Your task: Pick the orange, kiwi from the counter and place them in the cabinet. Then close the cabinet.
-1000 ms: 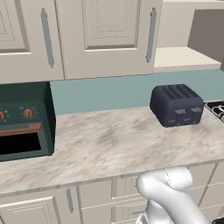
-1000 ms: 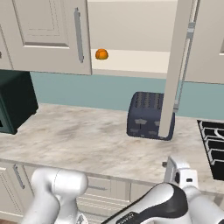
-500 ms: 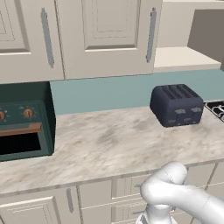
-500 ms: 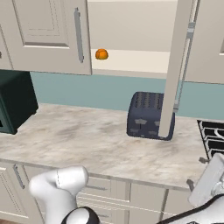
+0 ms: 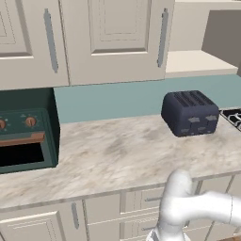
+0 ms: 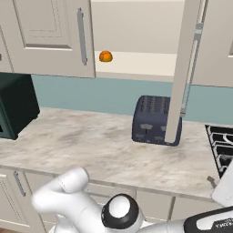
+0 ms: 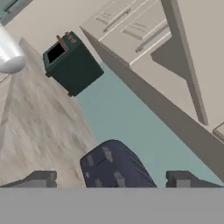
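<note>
A teal backsplash is seen across the middle of the left base view, below cream panelled wall units. A dark green toaster oven is set at the left edge, against the backsplash. A dark blue toaster is placed at the right, and the black grate of a stove is seen at the right edge of the right base view. Cream lower drawers are fitted along the bottom.

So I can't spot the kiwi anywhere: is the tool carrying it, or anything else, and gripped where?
Nothing is held. The tool is open with only the toaster beyond its tips. The orange sits on the cabinet shelf.
</note>
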Controlling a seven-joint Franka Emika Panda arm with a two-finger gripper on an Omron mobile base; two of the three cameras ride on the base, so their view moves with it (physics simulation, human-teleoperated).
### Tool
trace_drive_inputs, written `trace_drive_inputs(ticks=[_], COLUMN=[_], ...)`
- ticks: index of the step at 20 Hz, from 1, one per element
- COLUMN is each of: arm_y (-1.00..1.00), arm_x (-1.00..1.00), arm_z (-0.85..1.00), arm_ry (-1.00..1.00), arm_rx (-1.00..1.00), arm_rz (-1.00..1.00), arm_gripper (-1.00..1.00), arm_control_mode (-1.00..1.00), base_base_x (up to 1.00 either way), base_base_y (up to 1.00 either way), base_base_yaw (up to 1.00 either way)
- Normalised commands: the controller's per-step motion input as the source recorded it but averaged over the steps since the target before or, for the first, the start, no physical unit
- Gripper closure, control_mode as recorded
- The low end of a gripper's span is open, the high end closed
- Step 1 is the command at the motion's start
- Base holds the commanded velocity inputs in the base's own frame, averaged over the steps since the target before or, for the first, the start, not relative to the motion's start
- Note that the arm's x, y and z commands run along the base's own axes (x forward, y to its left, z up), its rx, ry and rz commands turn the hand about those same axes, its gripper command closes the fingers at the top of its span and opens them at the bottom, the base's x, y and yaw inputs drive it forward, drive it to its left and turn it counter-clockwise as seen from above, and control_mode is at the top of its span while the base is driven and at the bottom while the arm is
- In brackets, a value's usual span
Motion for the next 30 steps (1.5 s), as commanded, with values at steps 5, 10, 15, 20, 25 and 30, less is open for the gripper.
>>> trace_drive_inputs(ticks=[5, 10, 15, 20, 25, 30], arm_y=[-0.23, -0.4, -0.39, -0.09, 0.24, 0.71], arm_x=[0.78, 0.62, 0.56, 0.2, 0.0, -0.3], arm_z=[0.03, 0.13, 0.18, 0.46, 0.73, 0.58], arm_ry=[0.0, 0.0, -0.01, -0.12, -0.07, -0.38], arm_rx=[0.07, 0.14, 0.14, 0.04, -0.05, -0.27], arm_rz=[0.09, 0.13, 0.15, 0.24, 0.41, 0.42], arm_gripper=[-1.0, -1.0, -1.0, -1.0, -1.0, -1.0], arm_control_mode=[-1.0, -1.0, -1.0, -1.0, -1.0, -1.0], base_base_x=[0.0, 0.0, 0.0, 0.0, 0.0, 0.0], base_base_y=[0.0, 0.0, 0.0, 0.0, 0.0, 0.0], base_base_yaw=[0.0, 0.0, 0.0, 0.0, 0.0, 0.0])
